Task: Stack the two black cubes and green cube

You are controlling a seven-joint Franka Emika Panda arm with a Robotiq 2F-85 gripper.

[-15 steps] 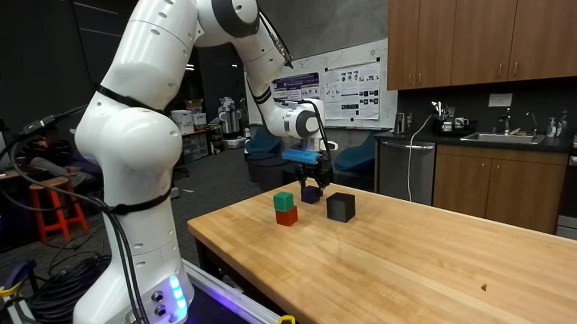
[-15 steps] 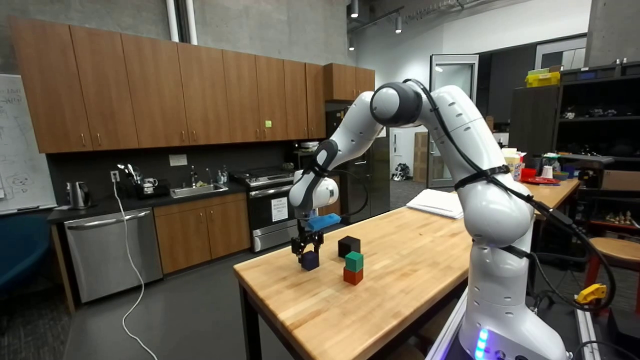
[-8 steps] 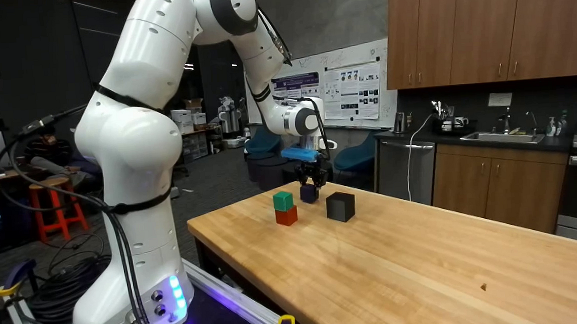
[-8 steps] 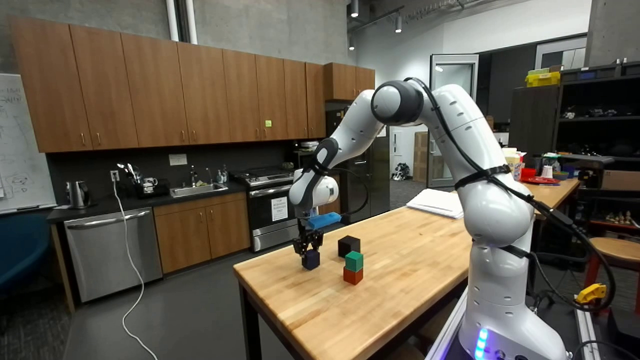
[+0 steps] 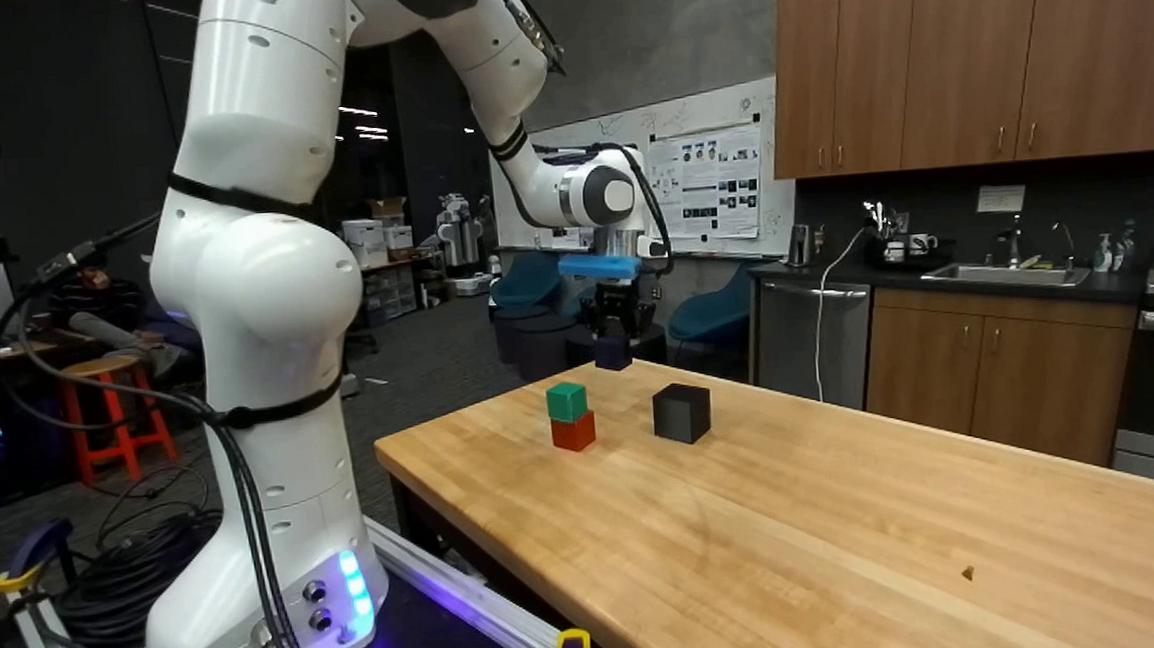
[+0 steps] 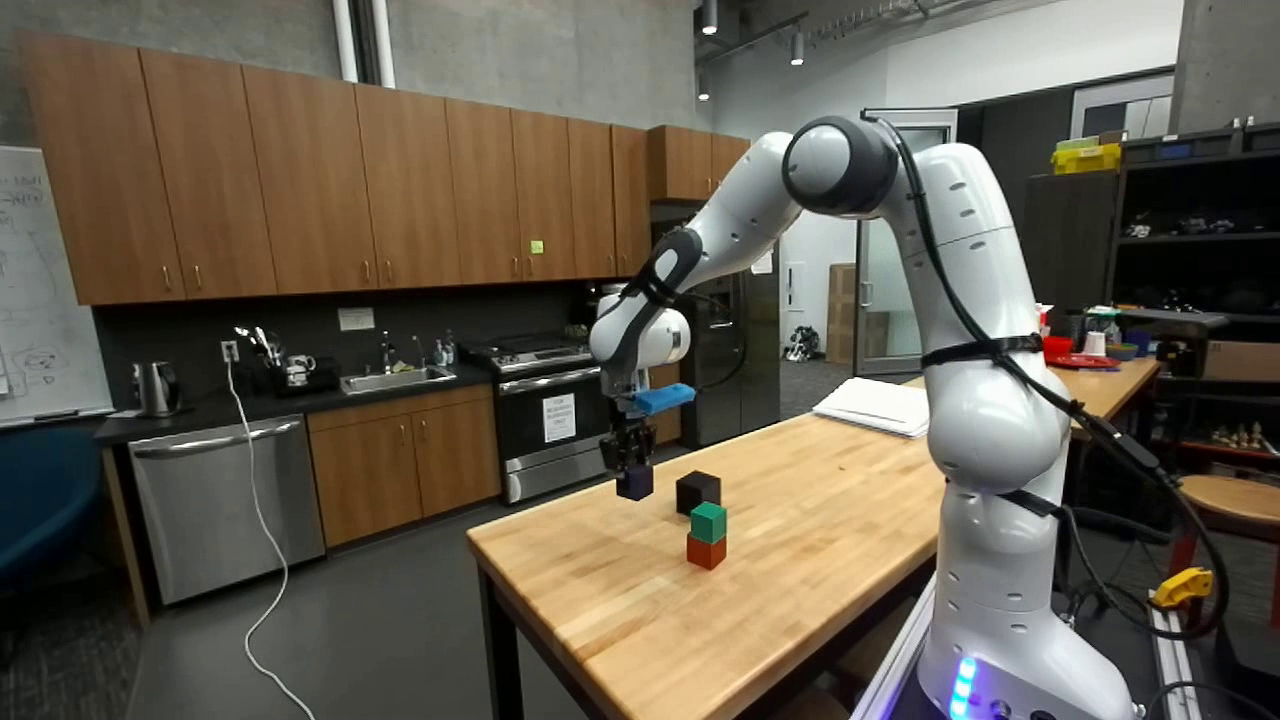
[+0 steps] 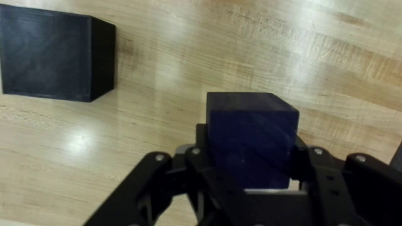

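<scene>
My gripper [image 7: 251, 150] is shut on the smaller black cube [image 7: 251, 128], which looks dark navy in the wrist view, with a finger on each of two opposite sides. In an exterior view this cube [image 6: 634, 482] hangs above the table near its end. The larger black cube [image 5: 682, 414] rests on the tabletop; in the wrist view the same larger cube [image 7: 45, 53] lies at the upper left, apart from the held one. The green cube [image 5: 567, 403] sits on top of a red cube [image 5: 574, 432], visible in both exterior views but not in the wrist view.
The wooden table [image 5: 799, 521] carries the cubes near one end. A small brown bit [image 5: 968, 575] lies on it. White sheets [image 6: 875, 407] lie further along the table. The red and green stack stands close to the larger black cube.
A second ago the fingers stood around the smaller black cube on the table. They have since shut on it, and gripper and cube have risen. The other cubes have not moved.
</scene>
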